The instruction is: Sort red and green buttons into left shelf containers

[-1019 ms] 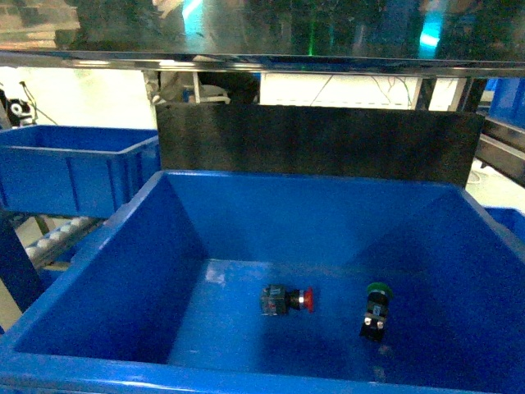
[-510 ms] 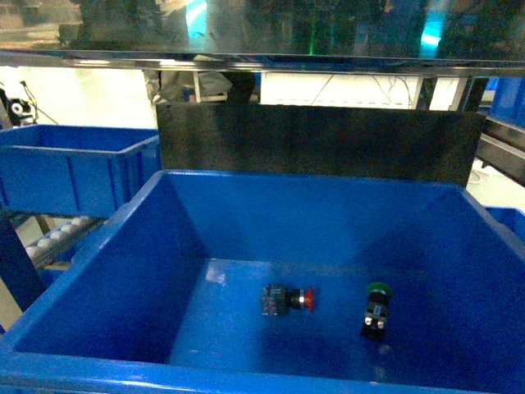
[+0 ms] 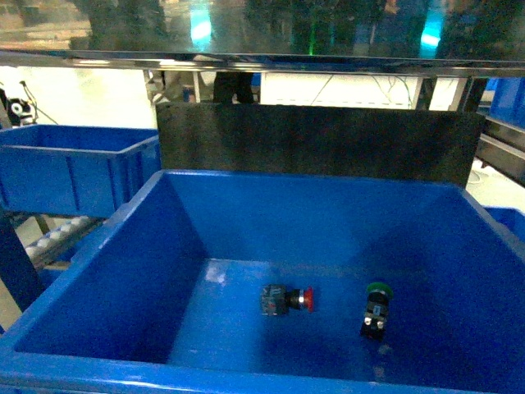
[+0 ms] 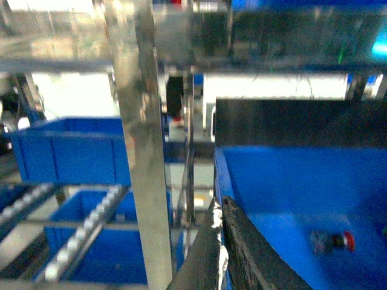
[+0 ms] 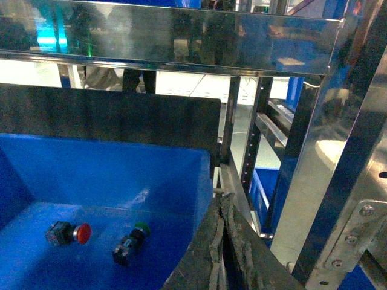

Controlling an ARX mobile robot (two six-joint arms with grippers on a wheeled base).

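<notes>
Our left gripper [image 4: 221, 208] and right gripper [image 5: 221, 202] both sit with fingers pressed together, empty, above the big blue bin's [image 3: 123, 271] rim. On its floor, we see the red button [image 3: 287, 300] lying sideways, the green button [image 3: 376, 309] at its three o'clock

Industrial storage or parts-picking area. Evidence: polished steel racking uprights [image 4: 142, 145] and a perforated post [image 5: 257, 127]; a roller conveyor lane [image 4: 84, 232] beneath shelf level; large blue plastic bins [image 3: 74, 168] stacked on the racks; a foreground bin [image 3: 123, 271] holding push buttons [image 3: 287, 299].
</notes>
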